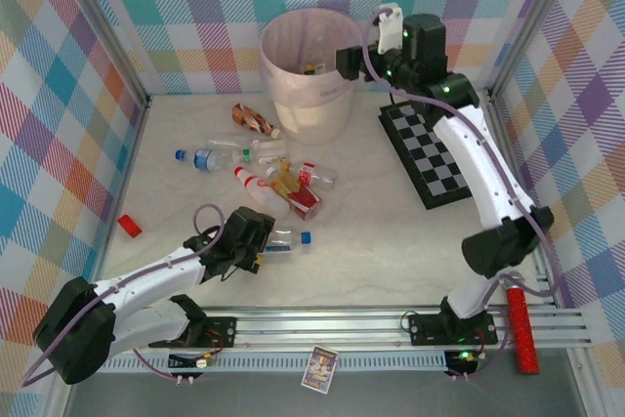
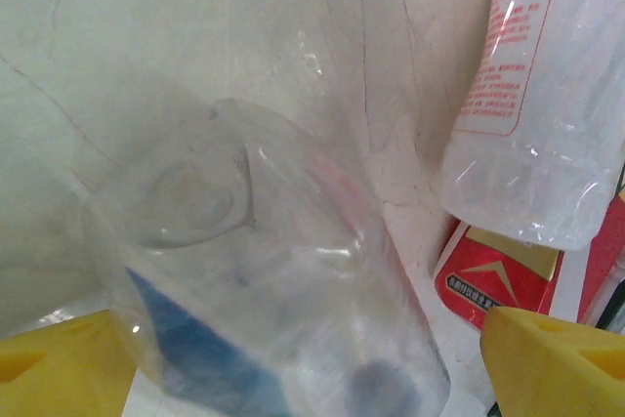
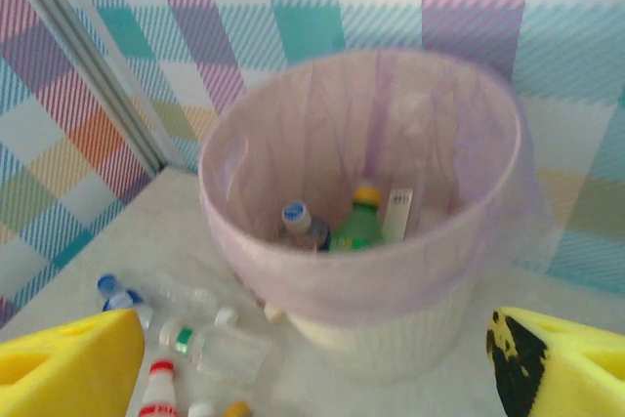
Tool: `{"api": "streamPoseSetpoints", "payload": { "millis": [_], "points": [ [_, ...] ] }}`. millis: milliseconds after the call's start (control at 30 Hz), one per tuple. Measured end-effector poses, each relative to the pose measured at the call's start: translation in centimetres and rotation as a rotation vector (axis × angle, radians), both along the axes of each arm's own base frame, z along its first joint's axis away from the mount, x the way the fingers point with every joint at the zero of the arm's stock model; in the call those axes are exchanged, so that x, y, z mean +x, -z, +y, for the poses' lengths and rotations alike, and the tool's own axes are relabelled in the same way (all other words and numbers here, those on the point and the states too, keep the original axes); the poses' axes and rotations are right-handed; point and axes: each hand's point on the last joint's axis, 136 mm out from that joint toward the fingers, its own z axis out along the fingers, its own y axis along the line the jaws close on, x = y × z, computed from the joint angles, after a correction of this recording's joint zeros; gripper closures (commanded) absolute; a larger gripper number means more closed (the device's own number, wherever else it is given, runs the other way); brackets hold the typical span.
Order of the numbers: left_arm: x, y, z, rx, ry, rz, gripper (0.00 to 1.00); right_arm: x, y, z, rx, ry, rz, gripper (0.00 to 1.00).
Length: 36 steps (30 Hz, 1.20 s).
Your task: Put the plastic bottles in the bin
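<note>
Near the desk's left edge lies a small red block (image 1: pixel 129 226). The left claw (image 1: pixel 262 244) is low over the desk, toward the near edge and left of the middle. It stands wide open, its yellow fingers (image 2: pixel 552 363) on either side of the base of a clear blue-labelled bottle (image 1: pixel 289 237). That bottle lies on its side with its blue cap toward the right edge. In the wrist view there is a gap between the bottle and the right-hand finger; whether the other finger touches it cannot be told. Just beside it in that view, a red-lettered bottle (image 2: pixel 532 95) lies over a red printed item (image 2: pixel 488 280). Further toward the far edge, the loose plastic bottles (image 1: pixel 256 186) lie in a heap about the middle of the desk. A blue-capped clear bottle (image 1: pixel 205 157) lies at the heap's left, and a brown-orange bottle (image 1: pixel 252 119) lies near the foot of the bin. The bin (image 1: pixel 317 109) stands at the middle of the far edge, lined with a pink bag. Inside it are a green bottle (image 3: pixel 354 229) with a yellow cap and a blue-capped one (image 3: pixel 299 222). The right claw (image 1: pixel 350 60) hangs high beside the bin's right rim, its fingers (image 3: pixel 68 368) spread far apart and holding nothing. Right of the bin, a checkerboard (image 1: pixel 430 153) lies toward the right edge. A red stick (image 1: pixel 520 334) lies at the near right corner.
</note>
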Motion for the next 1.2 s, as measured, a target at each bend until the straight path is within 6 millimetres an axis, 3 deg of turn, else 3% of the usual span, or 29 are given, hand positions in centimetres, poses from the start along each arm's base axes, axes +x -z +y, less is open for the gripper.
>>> {"api": "streamPoseSetpoints", "payload": {
  "millis": [233, 433, 767, 867, 1033, 1200],
  "points": [
    [1.0, 1.5, -1.0, -0.017, -0.024, 0.023, 0.12, -5.1, 5.4, -3.1, -0.033, 0.055, 0.109, 0.10],
    [0.4, 2.9, -1.2, 0.022, -0.004, 0.096, 0.29, -8.4, 8.1, -5.5, -0.043, 0.114, 0.176, 0.10],
    [0.3, 2.8, -1.2, 0.072, 0.010, 0.145, 0.44, -12.7, 19.5, -7.7, -0.084, 0.202, 0.485, 0.10],
    [0.3, 2.7, -1.2, 0.075, 0.013, 0.146, 0.45, -13.2, 20.8, -7.9, -0.081, 0.220, 0.531, 0.10],
    [0.6, 2.2, -1.3, 0.075, 0.013, 0.137, 0.49, -13.3, 20.9, -7.9, -0.056, 0.234, 0.549, 0.10],
    [2.1, -1.0, -1.6, 0.089, 0.027, 0.055, 0.50, -13.9, 22.5, -7.6, -0.042, 0.226, 0.601, 0.10]
  ]
}}
